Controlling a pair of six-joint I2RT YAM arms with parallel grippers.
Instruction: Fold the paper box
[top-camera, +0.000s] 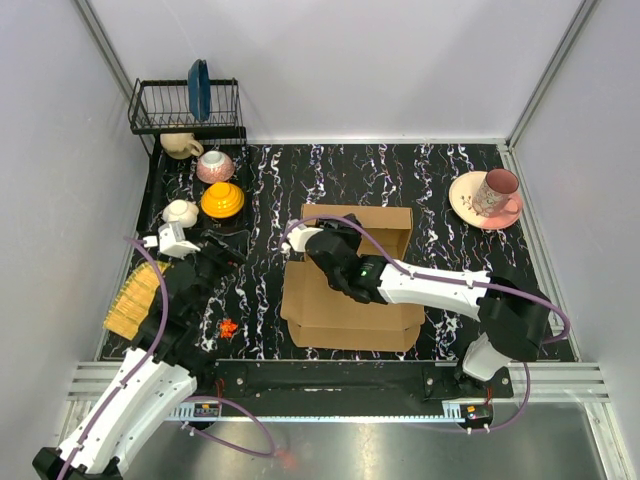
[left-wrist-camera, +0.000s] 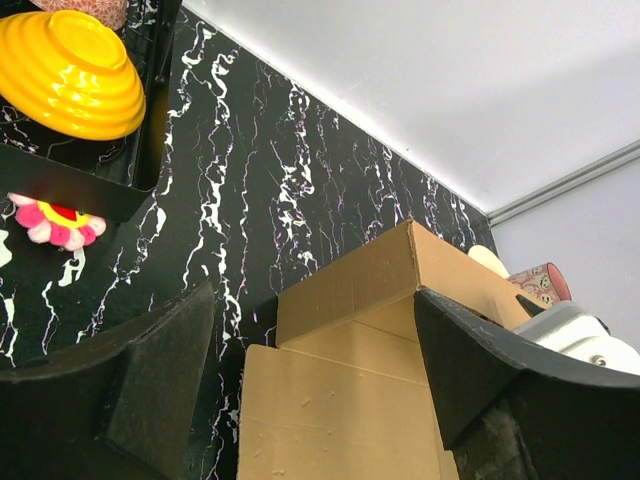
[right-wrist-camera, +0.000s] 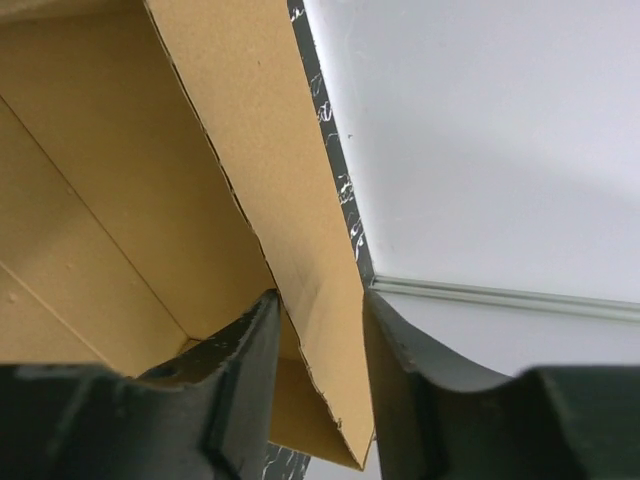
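Mid-table, paper box (top-camera: 350, 300) (right claw (right-wrist-camera: 320, 300) astride its wall), plate (top-camera: 199, 89) in rack (top-camera: 150, 105)

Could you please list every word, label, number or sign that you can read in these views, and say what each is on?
No text can be read in any view.
The box: plain brown, no print.
The cup: a pattern only, too small to show any letters.
The unit on the front rail: coloured marks, too small to read.

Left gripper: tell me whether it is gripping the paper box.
No, the left gripper stands open on nothing, and the paper box lies apart from it.
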